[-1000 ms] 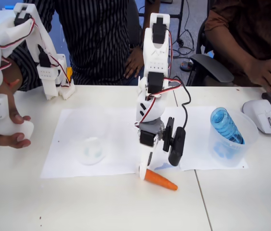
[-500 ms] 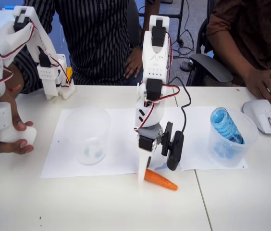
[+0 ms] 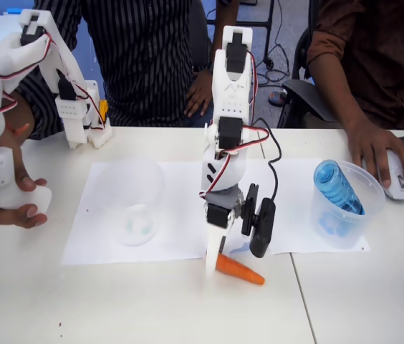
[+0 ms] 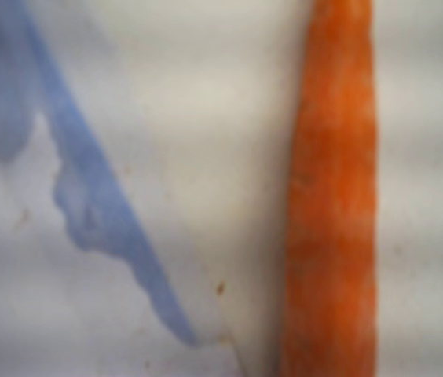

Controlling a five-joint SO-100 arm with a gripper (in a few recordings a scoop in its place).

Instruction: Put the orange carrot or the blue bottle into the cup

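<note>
The fixed view is bright and evenly lit, with soft, faint shadows on the white bench (image 3: pixel 152 301) and only a small dark patch under the arm. The cup (image 3: pixel 132 204) nearly washes out against the white paper (image 3: pixel 180 215). The wrist view is heavily blurred at close range: the orange carrot (image 4: pixel 331 196) has fuzzy edges, and a bluish shadow crosses the left side.

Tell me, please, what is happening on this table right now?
A white robot arm has its gripper lowered to the table at the thick end of the orange carrot, which lies flat on the tabletop. Whether the fingers are closed on it is unclear. The empty clear cup stands on paper to the left in the fixed view. The blue bottle already sits in another clear cup on the right.
</note>
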